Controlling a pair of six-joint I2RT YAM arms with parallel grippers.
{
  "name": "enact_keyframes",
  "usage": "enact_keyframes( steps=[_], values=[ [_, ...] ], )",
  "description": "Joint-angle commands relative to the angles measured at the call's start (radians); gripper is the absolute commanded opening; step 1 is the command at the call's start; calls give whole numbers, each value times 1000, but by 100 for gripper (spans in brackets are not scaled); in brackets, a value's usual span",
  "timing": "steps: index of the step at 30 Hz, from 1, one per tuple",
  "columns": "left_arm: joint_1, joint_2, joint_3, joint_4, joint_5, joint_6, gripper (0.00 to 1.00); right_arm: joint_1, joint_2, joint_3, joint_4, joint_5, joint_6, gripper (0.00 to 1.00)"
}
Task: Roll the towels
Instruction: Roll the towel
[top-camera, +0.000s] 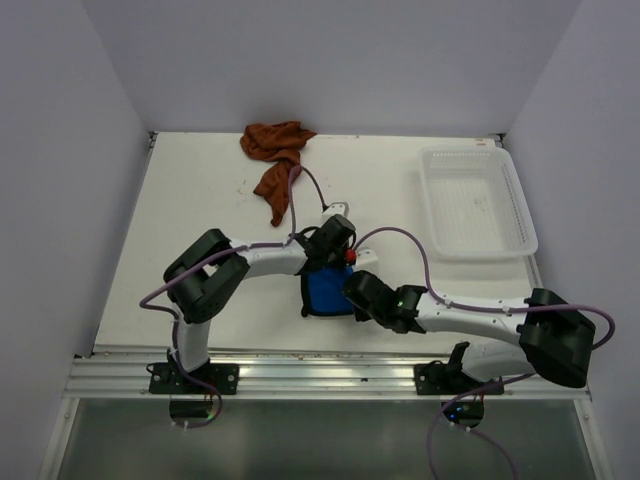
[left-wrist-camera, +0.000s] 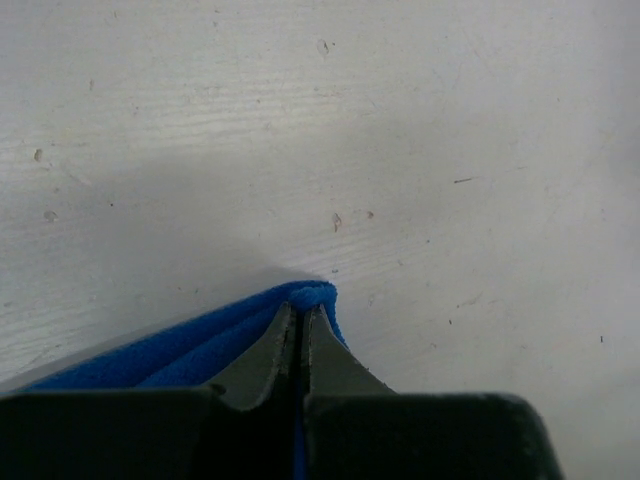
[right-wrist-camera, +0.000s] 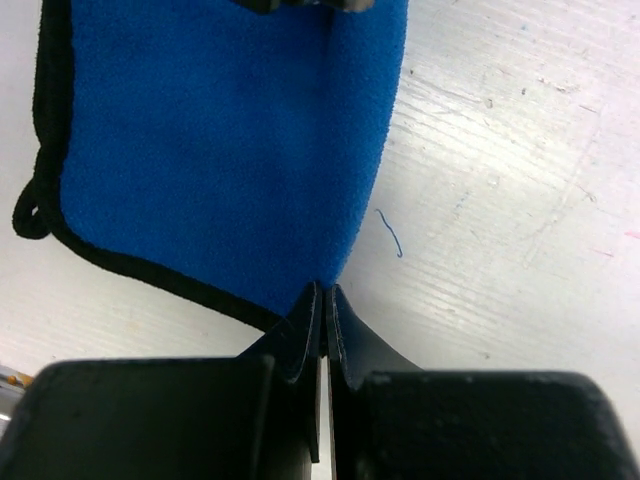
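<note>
The bright blue towel (top-camera: 324, 294), folded and edged in black, lies on the table between my two arms. My left gripper (top-camera: 326, 268) is shut on its far folded edge; in the left wrist view the blue fold (left-wrist-camera: 180, 350) wraps the shut tips of the gripper (left-wrist-camera: 300, 310). My right gripper (top-camera: 349, 297) is shut on the towel's near right corner, and in the right wrist view the towel (right-wrist-camera: 220, 140) spreads flat ahead of the gripper (right-wrist-camera: 325, 292). The rust-brown towel (top-camera: 277, 160) lies crumpled at the far edge, apart from both grippers.
A white mesh basket (top-camera: 515, 210) stands at the back right of the white table (top-camera: 200, 200). Purple cables run along both arms. Grey walls close in the table on three sides. A metal rail runs along the near edge.
</note>
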Motion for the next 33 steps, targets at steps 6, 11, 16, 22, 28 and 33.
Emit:
enact_keyframes(
  steps=[6, 11, 16, 22, 28, 33],
  values=[
    [34, -93, -178, 176, 68, -133, 0, 61, -64, 64, -156, 59, -79, 0],
    [37, -152, -266, 291, 75, -184, 0, 104, -43, 104, -217, 112, -105, 0],
    [38, -199, -339, 410, 82, -213, 0, 138, -34, 121, -199, 80, -134, 0],
    [38, -287, -458, 547, 49, -236, 0, 158, -40, 109, -165, 71, -142, 1],
    [40, -308, -497, 595, 68, -249, 0, 161, -40, 103, -154, 65, -139, 17],
    [40, -314, -557, 642, 88, -281, 0, 162, -76, 83, -122, 63, -113, 36]
  ],
)
